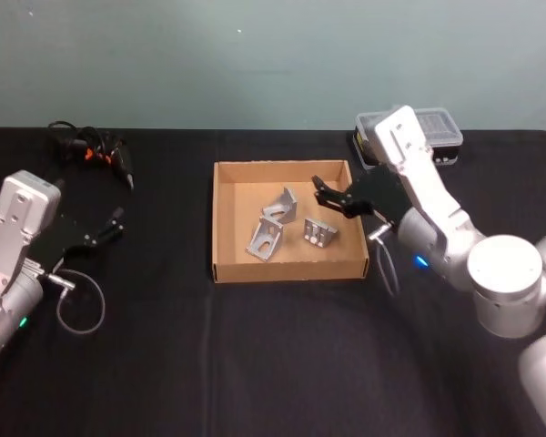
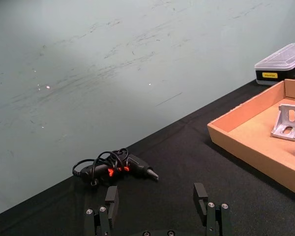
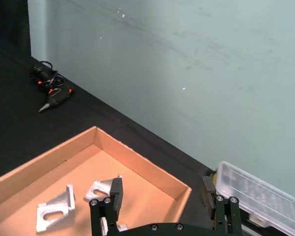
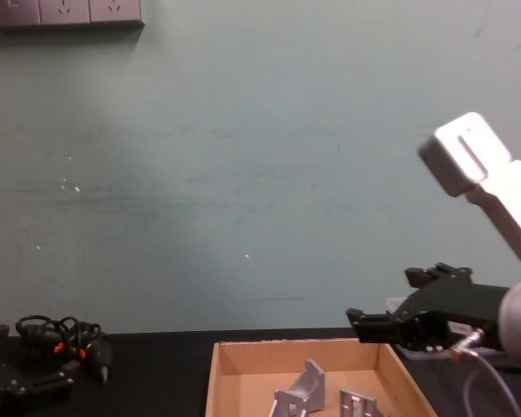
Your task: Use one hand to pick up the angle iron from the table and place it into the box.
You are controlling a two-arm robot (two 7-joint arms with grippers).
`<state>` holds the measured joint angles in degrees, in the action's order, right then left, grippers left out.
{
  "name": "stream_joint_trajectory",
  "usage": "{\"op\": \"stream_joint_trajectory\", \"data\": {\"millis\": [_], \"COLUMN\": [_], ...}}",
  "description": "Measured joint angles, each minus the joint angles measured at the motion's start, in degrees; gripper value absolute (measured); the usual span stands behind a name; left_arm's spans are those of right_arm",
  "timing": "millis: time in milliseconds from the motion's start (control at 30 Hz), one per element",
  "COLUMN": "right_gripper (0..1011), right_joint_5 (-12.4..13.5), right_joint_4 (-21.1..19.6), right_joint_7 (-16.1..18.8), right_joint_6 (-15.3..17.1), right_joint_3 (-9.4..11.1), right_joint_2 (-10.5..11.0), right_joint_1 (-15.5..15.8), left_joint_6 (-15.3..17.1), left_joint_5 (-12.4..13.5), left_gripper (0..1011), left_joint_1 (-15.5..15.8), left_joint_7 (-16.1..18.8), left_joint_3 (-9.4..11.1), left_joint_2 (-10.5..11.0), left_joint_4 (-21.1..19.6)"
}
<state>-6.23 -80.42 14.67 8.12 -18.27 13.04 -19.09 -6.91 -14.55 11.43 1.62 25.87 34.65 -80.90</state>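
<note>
hovering above the right wall of the box (image 1: 288,218), the right hand (image 1: 332,198) has its fingers (image 3: 116,191) spread apart with nothing between them. chest view: that hand (image 4: 371,324) sits level with, and just above, the box's (image 4: 243,358) far right corner, clear of the cardboard.

box sits mid-counter (image 1: 164,364), tan, low walls, no lid. inside it: three pieces of angle iron. one (image 1: 267,239) lies near the middle of the floor, a second (image 1: 285,205) leans just behind it toward the far side, the two close together or touching, cannot tell which. a third (image 1: 319,231) lies to the right, nearest the right hand, apart from the other two. all three rest on the box floor.

left hand (image 1: 105,229) parked over the counter at the left, well apart from the box, fingers (image 2: 111,199) open and empty.

other items: a black tool with tangled cord and orange marks (image 1: 93,150) at the far left of the counter. a clear-lidded black case (image 1: 437,132) at the far right, behind the right arm; left wrist view shows a yellow label on its side (image 2: 269,75).
</note>
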Motion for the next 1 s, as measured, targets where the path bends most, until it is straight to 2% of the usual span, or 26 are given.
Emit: {"op": "stream_joint_trajectory", "data": {"millis": [333,467,633,767,1000], "right_gripper": [1002,1002,1002,1000,1000], "right_joint_5": [-2.09,-2.71,-2.29,-1.39,-1.46], "right_joint_4": [-4.85,-5.81,-6.07,-5.8,-5.83], "right_joint_7": [-2.38,-2.89,-3.08,-3.09,-3.08], "right_joint_6": [-6.07,-8.1,-9.95,-11.15,-11.1], "right_joint_3": [2.05,2.92,4.56,5.71,5.45], "right_joint_2": [3.06,3.8,4.24,4.33,4.31], "right_joint_1": [6.13,7.99,9.86,10.71,10.57], "left_joint_6": [0.0,0.0,0.0,0.0,0.0], "left_joint_5": [0.0,0.0,0.0,0.0,0.0], "left_gripper": [1000,1000,1000,1000,1000], "left_joint_1": [0.0,0.0,0.0,0.0,0.0], "left_joint_7": [0.0,0.0,0.0,0.0,0.0], "left_joint_3": [0.0,0.0,0.0,-0.01,0.0], "left_joint_2": [0.0,0.0,0.0,0.0,-0.01], "left_joint_4": [0.0,0.0,0.0,0.0,0.0]}}
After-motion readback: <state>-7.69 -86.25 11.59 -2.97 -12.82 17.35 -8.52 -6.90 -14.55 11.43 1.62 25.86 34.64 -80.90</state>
